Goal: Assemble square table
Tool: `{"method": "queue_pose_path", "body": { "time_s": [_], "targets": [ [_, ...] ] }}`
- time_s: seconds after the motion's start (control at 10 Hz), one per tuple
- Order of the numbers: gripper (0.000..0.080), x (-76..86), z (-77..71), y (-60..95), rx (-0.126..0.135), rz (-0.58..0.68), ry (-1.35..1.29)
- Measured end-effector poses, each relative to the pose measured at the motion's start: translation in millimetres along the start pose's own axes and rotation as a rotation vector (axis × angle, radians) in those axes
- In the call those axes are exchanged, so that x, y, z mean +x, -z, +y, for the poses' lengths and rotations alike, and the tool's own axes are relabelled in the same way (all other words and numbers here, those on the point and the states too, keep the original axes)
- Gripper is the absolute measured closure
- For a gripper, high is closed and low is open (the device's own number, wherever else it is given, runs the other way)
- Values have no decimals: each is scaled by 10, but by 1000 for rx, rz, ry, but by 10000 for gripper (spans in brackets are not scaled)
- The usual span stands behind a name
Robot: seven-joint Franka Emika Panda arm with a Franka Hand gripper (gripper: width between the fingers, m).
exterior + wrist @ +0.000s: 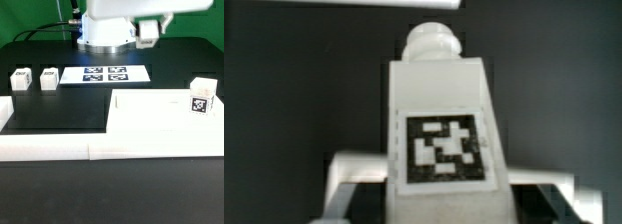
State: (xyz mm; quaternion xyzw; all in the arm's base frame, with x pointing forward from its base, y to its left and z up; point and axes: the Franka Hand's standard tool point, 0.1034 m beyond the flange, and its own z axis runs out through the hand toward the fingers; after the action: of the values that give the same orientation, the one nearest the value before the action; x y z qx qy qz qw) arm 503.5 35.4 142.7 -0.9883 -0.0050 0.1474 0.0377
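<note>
Gripper (149,35) is clamped on a leg (441,110), held above the tabletop (170,60), well apart from the slab (150,128).

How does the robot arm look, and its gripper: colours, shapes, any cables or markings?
The arm is glossy white and rounded, with a broad cylindrical body. The gripper is a boxy white and grey block. Dark cables run beside the arm. No markings on either can be made out.
</note>
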Motion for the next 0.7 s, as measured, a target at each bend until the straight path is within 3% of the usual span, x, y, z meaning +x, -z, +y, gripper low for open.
{"method": "queue_pose_path", "body": {
  "time_s": [0.2,0.5,0.6,0.7],
  "targets": [
    [509,-39,-28,-88,-12,176,11],
    [509,69,49,-68,-40,391,24],
    [509,210,168,14,-64,451,61],
    [509,396,361,265,-91,525,100]
  ]
}}
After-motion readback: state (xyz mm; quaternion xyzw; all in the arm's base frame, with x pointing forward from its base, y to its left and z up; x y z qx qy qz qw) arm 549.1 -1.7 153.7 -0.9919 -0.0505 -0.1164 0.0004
